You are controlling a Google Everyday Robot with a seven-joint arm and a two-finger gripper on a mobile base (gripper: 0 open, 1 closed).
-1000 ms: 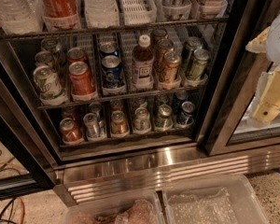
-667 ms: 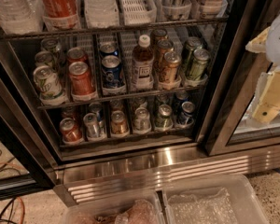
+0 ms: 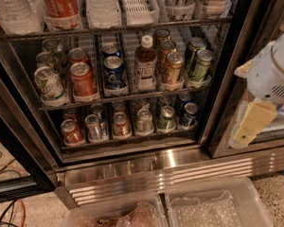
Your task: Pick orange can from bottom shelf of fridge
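orange can (image 3: 121, 125) fronts bottom shelf (image 3: 146, 139), end effector (image 3: 250, 123) well apart right.

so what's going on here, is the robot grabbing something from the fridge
Yes, a robot is facing a drinks fridge to pick a can. Its tool hangs off to the right, well short of the shelves. The orange can it is after stands untouched at the front of the bottom shelf, so the pick is not yet done.

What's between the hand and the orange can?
Camera view: right of the orange can, a silver can, green can, blue can, the black door frame, then the hand.
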